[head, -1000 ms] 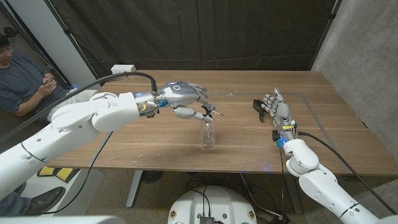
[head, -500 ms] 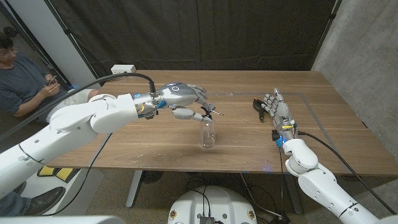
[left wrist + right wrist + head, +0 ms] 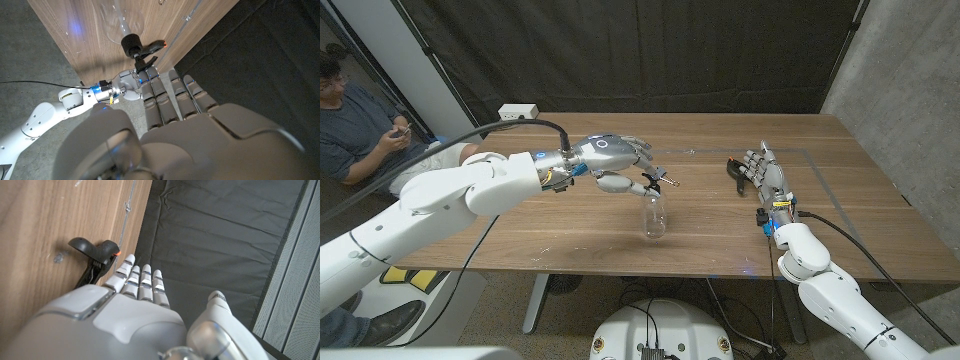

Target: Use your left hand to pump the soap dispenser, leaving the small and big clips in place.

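A clear soap dispenser (image 3: 655,218) with a black pump head stands upright at mid-table. My left hand (image 3: 613,158) hovers just above and to the left of it, fingers partly curled and holding nothing, the thumb reaching close to the pump head. The small blue-grey clip (image 3: 663,181) with metal handles shows right by the pump head. In the left wrist view the pump head (image 3: 131,42) and big black clip lie beyond my fingertips (image 3: 170,95). The big black clip (image 3: 734,170) lies at the right, beside my right hand (image 3: 761,172), which stands on its edge with fingers straight.
A person (image 3: 360,130) sits past the table's left end, looking at a phone. A white box (image 3: 518,110) sits at the table's back edge. Thin tape lines (image 3: 820,170) mark the wooden table (image 3: 570,230) near my right hand. A dark curtain hangs behind.
My left hand has sunk very slightly over the dispenser. The clips, the bottle and my right hand have stayed put.
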Controlling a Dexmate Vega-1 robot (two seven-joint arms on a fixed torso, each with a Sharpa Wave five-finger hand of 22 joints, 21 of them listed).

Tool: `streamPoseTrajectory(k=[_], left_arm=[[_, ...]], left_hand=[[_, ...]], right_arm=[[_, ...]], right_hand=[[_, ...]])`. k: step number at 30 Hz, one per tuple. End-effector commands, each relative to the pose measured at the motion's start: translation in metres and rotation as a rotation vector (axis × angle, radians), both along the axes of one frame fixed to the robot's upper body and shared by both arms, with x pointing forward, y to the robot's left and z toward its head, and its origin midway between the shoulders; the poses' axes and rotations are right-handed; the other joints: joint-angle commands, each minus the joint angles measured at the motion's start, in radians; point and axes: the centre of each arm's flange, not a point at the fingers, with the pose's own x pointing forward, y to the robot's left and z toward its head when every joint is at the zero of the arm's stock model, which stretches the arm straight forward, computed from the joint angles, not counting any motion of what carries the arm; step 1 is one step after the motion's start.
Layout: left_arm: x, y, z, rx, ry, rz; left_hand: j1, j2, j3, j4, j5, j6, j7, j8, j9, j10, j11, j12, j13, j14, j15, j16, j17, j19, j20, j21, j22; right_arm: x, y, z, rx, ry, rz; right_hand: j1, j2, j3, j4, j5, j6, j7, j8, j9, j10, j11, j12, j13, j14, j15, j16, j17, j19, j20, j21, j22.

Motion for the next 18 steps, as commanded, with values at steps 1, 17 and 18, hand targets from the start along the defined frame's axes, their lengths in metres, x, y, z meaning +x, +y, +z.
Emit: streamPoseTrajectory(k=[1,17,18], left_arm=[[0.006,-0.001,-0.010,0.016,0.006,0.011],[0.016,-0.002,-0.023,0.020,0.037,0.023],[0.017,-0.003,-0.024,0.021,0.038,0.024]], left_hand=[[0.009,0.000,0.003,0.004,0.004,0.020,0.011,0.003,0.001,0.009,0.001,0.004,0.004,0.012,-0.046,0.005,-0.001,0.000,-0.003,0.002,0.003],[0.010,0.002,0.005,0.005,0.004,0.042,0.010,0.004,0.000,0.023,-0.005,0.003,0.003,0.018,-0.041,0.005,-0.001,-0.003,-0.002,0.002,0.003],[0.011,0.002,0.005,0.005,0.004,0.043,0.011,0.005,0.000,0.026,-0.005,0.004,0.003,0.019,-0.042,0.005,-0.001,-0.002,-0.002,0.002,0.003]], right_arm=[[0.000,0.001,-0.001,0.000,0.005,0.000],[-0.001,0.001,-0.004,0.003,0.017,0.000],[-0.001,0.001,-0.005,0.002,0.017,0.000]], right_hand=[[0.001,0.006,-0.003,-0.002,0.000,0.010,-0.003,0.002,0.002,0.005,0.005,0.005,0.002,0.001,0.008,-0.001,0.005,0.007,0.001,-0.005,0.004],[0.000,0.007,-0.004,-0.002,0.000,0.012,-0.002,0.002,0.003,0.007,0.006,0.006,0.002,0.004,0.010,0.000,0.005,0.011,0.002,-0.008,0.004],[0.000,0.007,-0.004,-0.002,0.000,0.012,-0.002,0.002,0.003,0.008,0.006,0.006,0.002,0.004,0.011,0.000,0.005,0.011,0.003,-0.008,0.004]])
